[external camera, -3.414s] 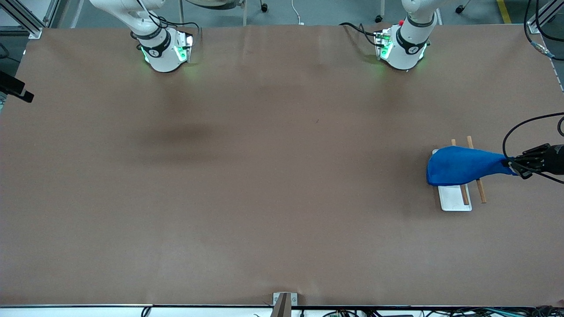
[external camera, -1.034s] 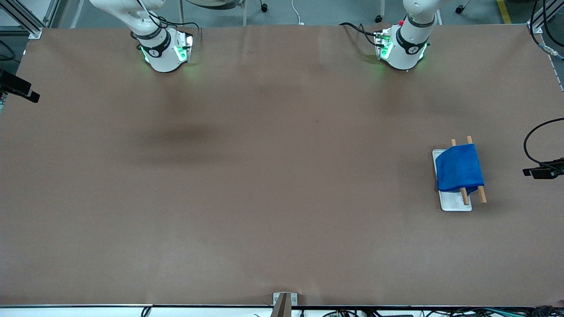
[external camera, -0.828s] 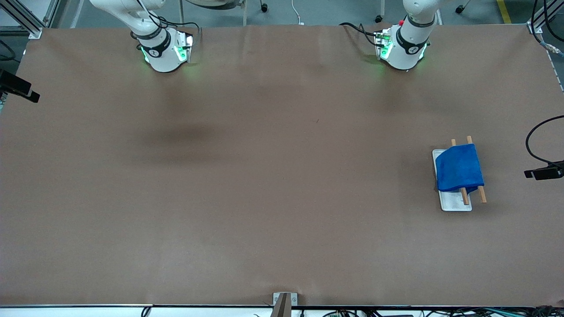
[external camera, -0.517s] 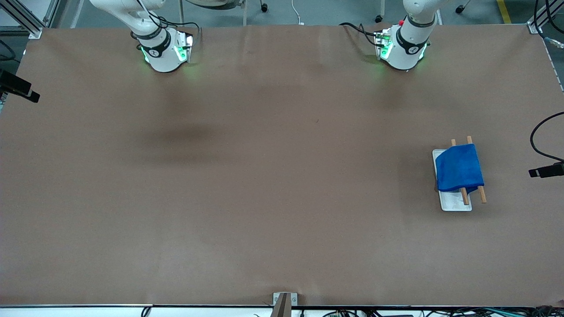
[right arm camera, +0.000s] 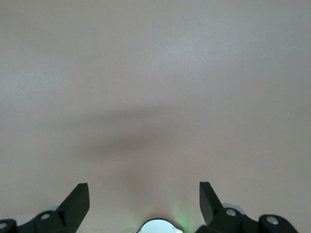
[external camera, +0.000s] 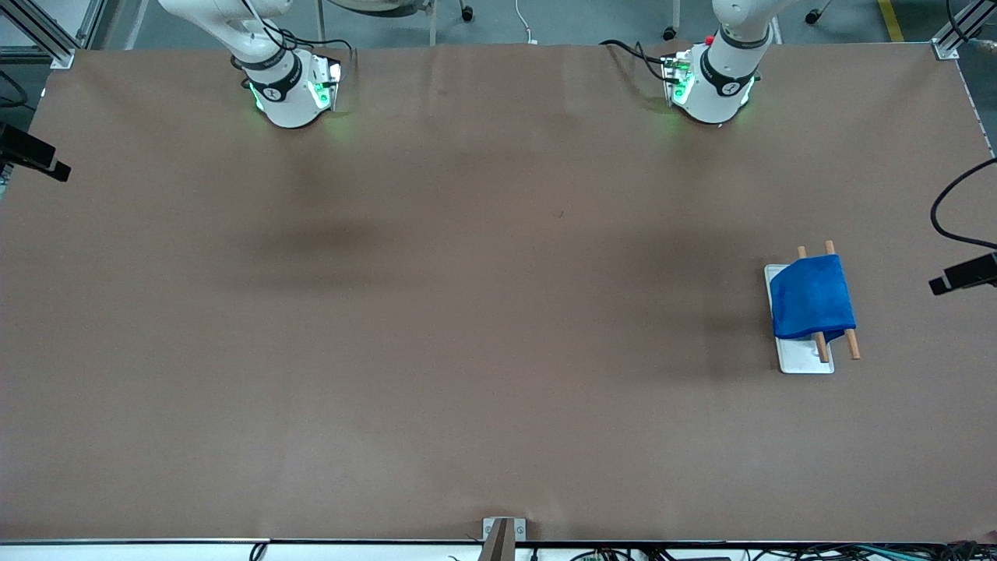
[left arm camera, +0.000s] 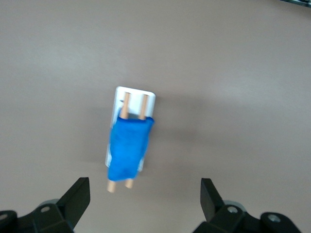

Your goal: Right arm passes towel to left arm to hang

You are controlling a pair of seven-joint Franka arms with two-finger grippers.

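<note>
While the towel (external camera: 812, 297) (left arm camera: 129, 148) hangs draped over the two wooden rods (external camera: 833, 300) of a white-based rack (external camera: 802, 354), the left gripper (left arm camera: 144, 200) hovers above it, fingers spread and empty; the right gripper (right arm camera: 144, 199) waits with fingers apart over bare table (external camera: 467, 312) near its own base

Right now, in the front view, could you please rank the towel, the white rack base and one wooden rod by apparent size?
1. The towel, draped over both rods.
2. The white rack base, though partly hidden under the towel, so unsure.
3. One wooden rod, thinnest.
</note>
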